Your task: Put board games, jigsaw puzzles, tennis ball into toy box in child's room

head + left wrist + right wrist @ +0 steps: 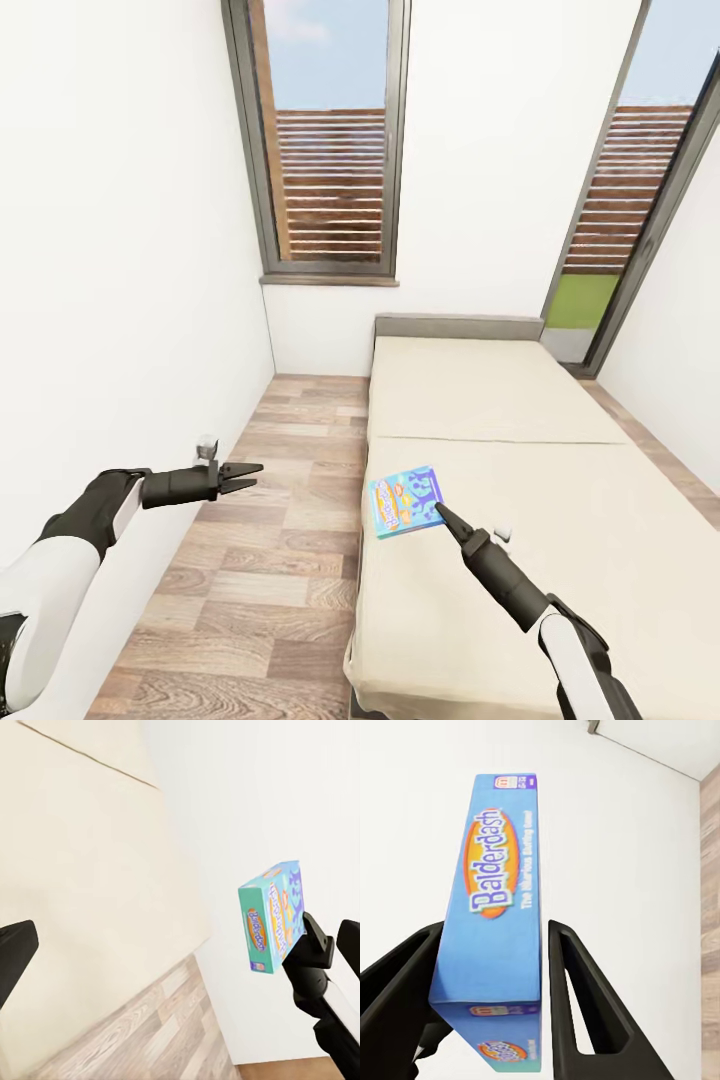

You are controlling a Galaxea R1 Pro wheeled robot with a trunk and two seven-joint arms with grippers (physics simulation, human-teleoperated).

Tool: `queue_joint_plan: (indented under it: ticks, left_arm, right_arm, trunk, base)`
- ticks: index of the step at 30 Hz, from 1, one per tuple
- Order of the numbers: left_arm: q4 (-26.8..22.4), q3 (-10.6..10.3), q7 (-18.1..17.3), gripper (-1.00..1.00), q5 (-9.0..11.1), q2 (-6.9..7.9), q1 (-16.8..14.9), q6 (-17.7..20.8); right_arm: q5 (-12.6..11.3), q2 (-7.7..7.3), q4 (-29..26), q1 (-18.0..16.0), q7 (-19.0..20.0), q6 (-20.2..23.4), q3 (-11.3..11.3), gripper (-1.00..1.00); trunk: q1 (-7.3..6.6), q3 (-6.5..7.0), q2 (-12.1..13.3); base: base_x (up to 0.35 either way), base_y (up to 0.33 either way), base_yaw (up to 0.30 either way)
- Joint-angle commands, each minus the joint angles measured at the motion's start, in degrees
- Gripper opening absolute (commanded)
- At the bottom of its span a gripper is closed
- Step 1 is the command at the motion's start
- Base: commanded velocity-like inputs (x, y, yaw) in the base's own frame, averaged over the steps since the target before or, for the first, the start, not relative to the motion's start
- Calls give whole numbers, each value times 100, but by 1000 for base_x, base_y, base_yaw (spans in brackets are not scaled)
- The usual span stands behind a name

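Observation:
The small teal-blue board game [405, 502] hangs just above the near left edge of the bed [520, 410], a cream two-part mattress on a dark grey frame. My right gripper [441, 513] is shut on the game's lower right corner. In the right wrist view the box [495, 915] stands on edge between both fingers [577, 1005]. The left wrist view shows the same box [271, 916] in the air in front of the white wall, above the mattress [75, 870]. My left gripper [248, 476] is open and holds nothing, over the wood floor to the left of the bed.
A strip of wood-plank floor [280, 560] runs between the white left wall [110, 300] and the bed. A tall window [330, 150] is in the far wall. A glass door [630, 220] is at the back right.

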Motion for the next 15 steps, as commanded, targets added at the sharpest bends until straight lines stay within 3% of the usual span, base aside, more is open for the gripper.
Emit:
queue_joint_plan:
  ticks: [1, 7, 15]
  left_arm:
    - [1, 3, -16, 100, 6, 1, -3, 60]
    - [1, 2, -15, 100, 6, 0, -3, 60]
    - [1, -5, 0, 100, 6, -11, -3, 60]
  right_arm:
    - [-28, 7, 3, -4, 8, 43, -14, -100]
    - [-32, 6, 99, -4, 8, 43, -7, -100]
    - [-47, -43, 158, -4, 21, 46, -50, -100]
  trunk:
    - [-22, 12, 37]
    - [-154, 120, 278]
    - [-330, 275, 599]
  base:
    - [0, 0, 0]
    - [0, 0, -29]
    - [0, 0, -238]
